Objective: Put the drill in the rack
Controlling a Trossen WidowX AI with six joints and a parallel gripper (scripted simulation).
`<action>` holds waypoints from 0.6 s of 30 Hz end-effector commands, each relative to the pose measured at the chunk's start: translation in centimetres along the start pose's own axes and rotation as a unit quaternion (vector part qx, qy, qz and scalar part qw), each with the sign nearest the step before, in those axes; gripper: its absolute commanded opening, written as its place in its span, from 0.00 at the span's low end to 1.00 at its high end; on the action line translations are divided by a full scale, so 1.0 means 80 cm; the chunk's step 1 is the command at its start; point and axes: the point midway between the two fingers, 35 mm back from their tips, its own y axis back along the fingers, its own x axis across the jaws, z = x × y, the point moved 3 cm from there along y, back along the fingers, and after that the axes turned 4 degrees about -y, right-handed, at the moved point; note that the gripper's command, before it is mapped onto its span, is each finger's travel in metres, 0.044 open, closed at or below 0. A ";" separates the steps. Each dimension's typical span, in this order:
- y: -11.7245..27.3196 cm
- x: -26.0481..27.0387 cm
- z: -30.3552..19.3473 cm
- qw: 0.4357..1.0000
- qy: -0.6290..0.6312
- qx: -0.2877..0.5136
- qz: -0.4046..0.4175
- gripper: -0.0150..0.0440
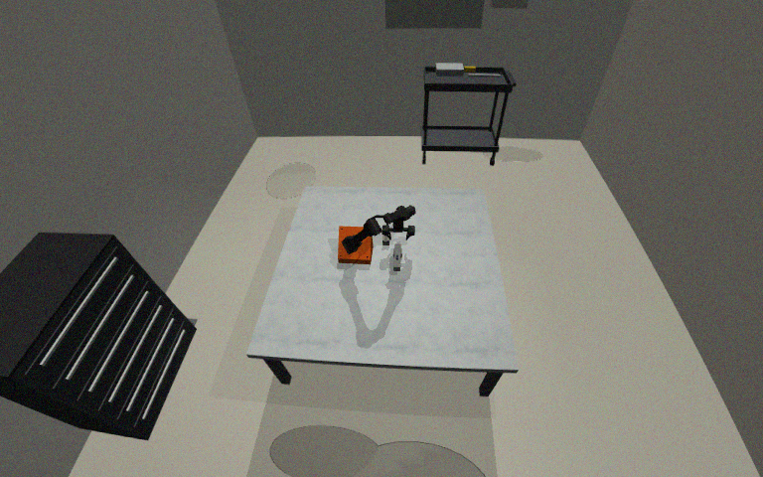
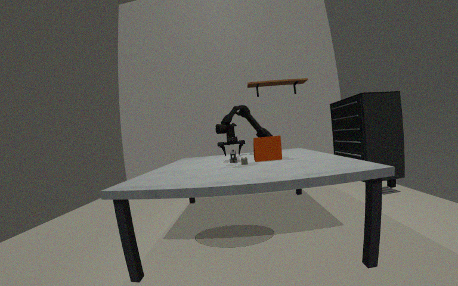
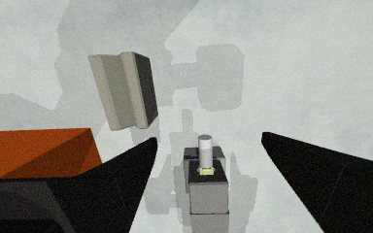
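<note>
Plainly, the gripper (image 1: 397, 236) (image 2: 232, 154) (image 3: 208, 139) was spread wide, with nothing between its fingers. In the wrist view, the fingertips stood near 9 and 3 o'clock of the drill (image 3: 206, 152), touching neither side. The drill's pale shank poked towards 12 o'clock from the grey holder (image 1: 396, 257) (image 2: 232, 160) (image 3: 209, 198), past a small yellow piece at its root. The grooved rack (image 1: 384, 241) (image 2: 244, 161) (image 3: 123, 89) lay at about 11 o'clock from it, and the orange box (image 1: 355, 258) (image 2: 267, 148) (image 3: 49, 150) at about 9. The key could not be made out, so whether the drill was free remained unproven.

The shank looked light, stiff, smooth and probably slippery. The best hold seemed to be square across its exposed middle, clear of the yellow piece, with a straight pull along its length towards 12. A skewed pull might have jammed it or dragged the holder; a tip-end pinch could have let it swivel before reaching the groove.
</note>
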 end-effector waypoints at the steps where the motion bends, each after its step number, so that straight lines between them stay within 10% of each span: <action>1: -0.009 0.000 -0.003 1.000 0.002 0.002 0.001 1.00; 18: -0.043 0.000 -0.013 1.000 0.002 0.003 0.001 1.00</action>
